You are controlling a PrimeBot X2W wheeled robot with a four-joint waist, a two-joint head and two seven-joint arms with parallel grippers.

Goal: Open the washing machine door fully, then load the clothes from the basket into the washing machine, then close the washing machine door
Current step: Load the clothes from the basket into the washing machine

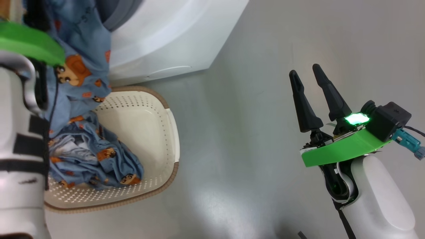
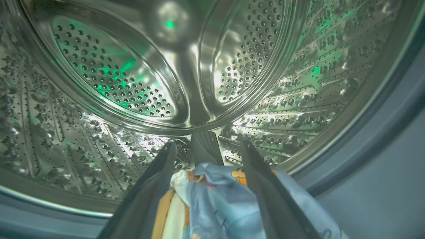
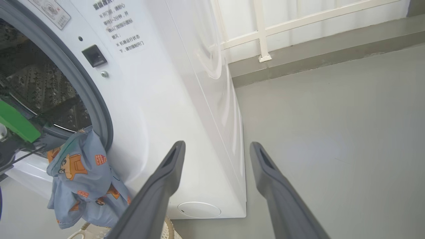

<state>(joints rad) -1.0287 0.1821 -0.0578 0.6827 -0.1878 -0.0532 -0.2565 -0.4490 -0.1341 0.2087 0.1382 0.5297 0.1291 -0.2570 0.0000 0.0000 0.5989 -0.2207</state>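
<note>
**Head view:** The basket (image 1: 167,132) stands against the washer (image 1: 172,36) front. Clothes (image 1: 96,162) lie in it. One garment (image 1: 83,59) hangs from the washer mouth down toward them. The right gripper (image 1: 304,70) hovers well clear of the washer, jaws wide, empty.

**Left wrist view:** The left gripper (image 2: 208,143) is at the washer mouth, facing the drum (image 2: 116,83). Its jaws are wide, and the garment lies loose between the fingers.

**Right wrist view:** The garment drapes over the gasket (image 3: 96,109), mostly outside the washer.

**Caution:** The overhanging weight may pull the garment back out. It may also snag a finger on withdrawal, or jam the door seal.
</note>
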